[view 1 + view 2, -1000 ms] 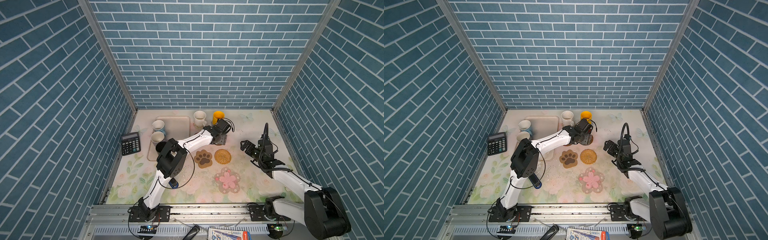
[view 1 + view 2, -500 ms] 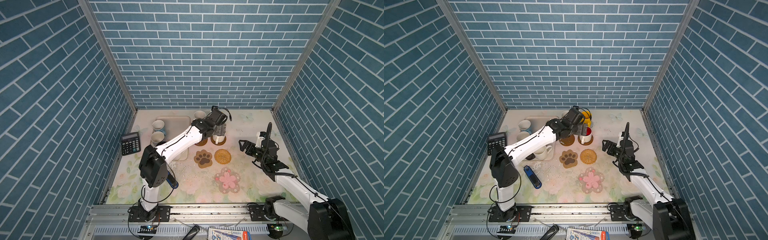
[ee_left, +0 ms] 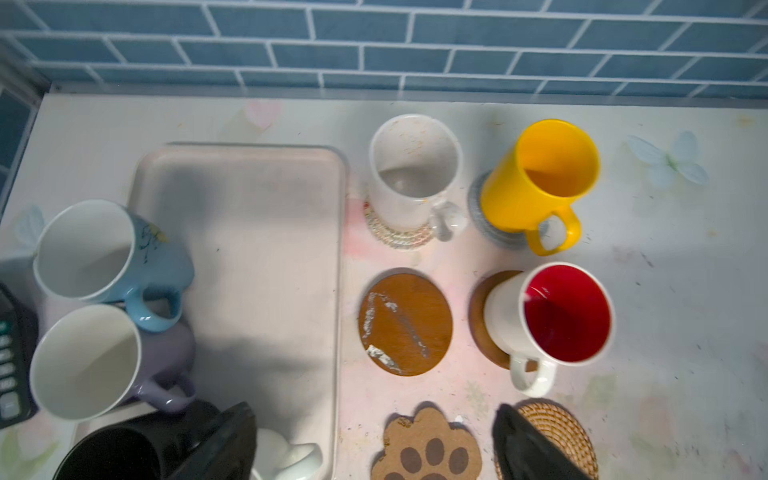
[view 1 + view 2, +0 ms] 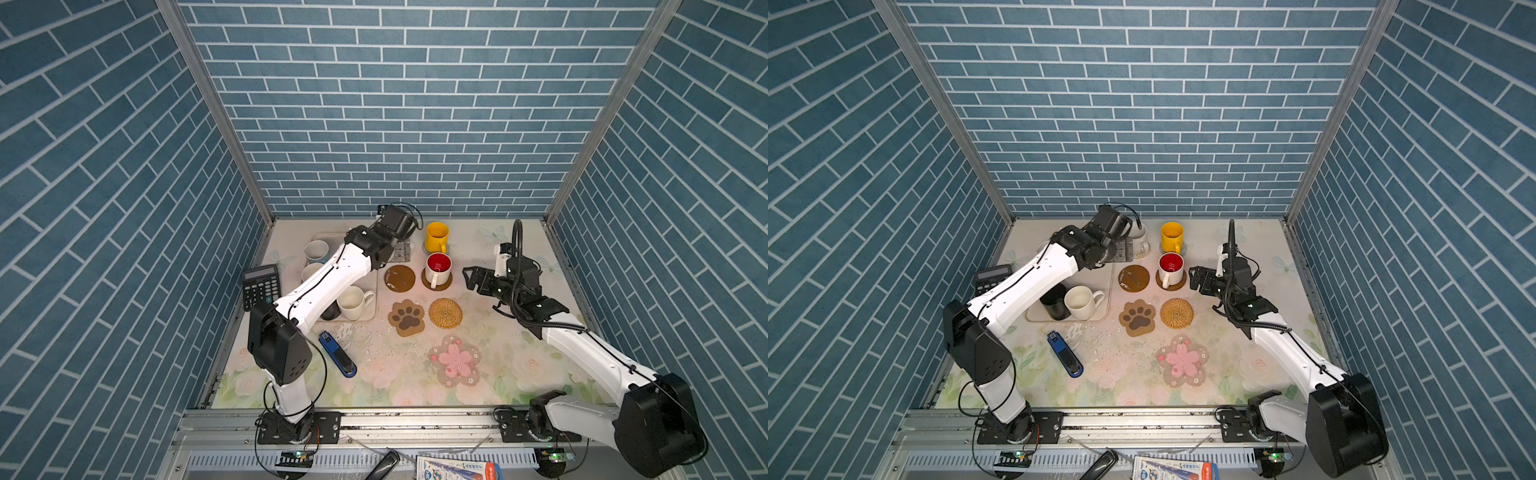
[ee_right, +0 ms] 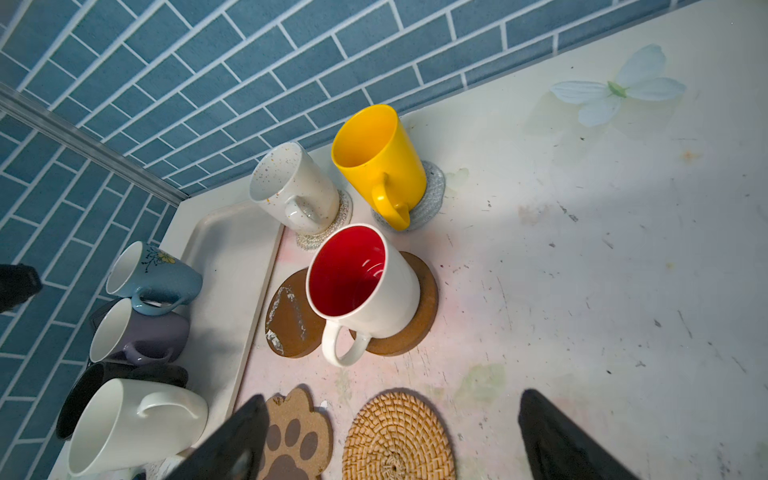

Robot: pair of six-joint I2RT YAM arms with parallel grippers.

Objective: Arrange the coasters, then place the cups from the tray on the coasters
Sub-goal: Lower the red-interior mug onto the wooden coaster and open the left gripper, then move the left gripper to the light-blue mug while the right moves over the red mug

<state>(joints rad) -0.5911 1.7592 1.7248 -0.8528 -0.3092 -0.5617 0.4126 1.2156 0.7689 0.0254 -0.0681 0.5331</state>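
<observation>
- A black calculator (image 4: pixel 260 286) lies at the counter's left edge, left of centre in both top views.
- A blue stapler (image 4: pixel 337 354) lies diagonally in the lower centre-left, with pale flecks (image 4: pixel 353 332) just above it.
- The counter (image 4: pixel 519 365) bears a faded floral print.
- Blue brick-patterned walls (image 4: pixel 395 124) fill the upper frame and both sides.
- A metal rail (image 4: pixel 415 419) spans the bottom. Below it lie a printed packet (image 4: pixel 457 471) and a black object (image 4: pixel 384 466), both cut off by the frame.

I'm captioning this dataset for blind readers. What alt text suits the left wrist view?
Three mugs stand on coasters beside the beige tray: a speckled white mug, a yellow mug and a red-lined white mug. One brown disc lies bare; a light blue mug and a lavender mug stand at the tray's edge.
</observation>
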